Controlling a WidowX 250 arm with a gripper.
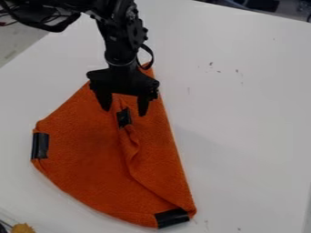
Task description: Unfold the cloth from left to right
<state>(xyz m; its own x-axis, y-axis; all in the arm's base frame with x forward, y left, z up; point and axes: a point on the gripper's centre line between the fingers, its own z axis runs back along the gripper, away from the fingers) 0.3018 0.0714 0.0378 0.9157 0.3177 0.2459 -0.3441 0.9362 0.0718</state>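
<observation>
Hanging with gripper (124, 103) spread over orange cloth (79, 154), likely light, limp and prone to bunching, best pinched at the middle of 3 black tape patches (124, 118).

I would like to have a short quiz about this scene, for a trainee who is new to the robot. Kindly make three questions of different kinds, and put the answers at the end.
1. Multiple choice. What colour is the cloth on the white table?
a) blue
b) orange
c) green

2. True or false? The hand is closed on the cloth's leftmost edge.

3. Fill in the number: ___ black patches can be seen on the cloth.

Key
1: b
2: False. The hand is open, over the upper part of the cloth.
3: Three. One is at the left, one at the bottom and one near the middle, just below the hand.
</observation>
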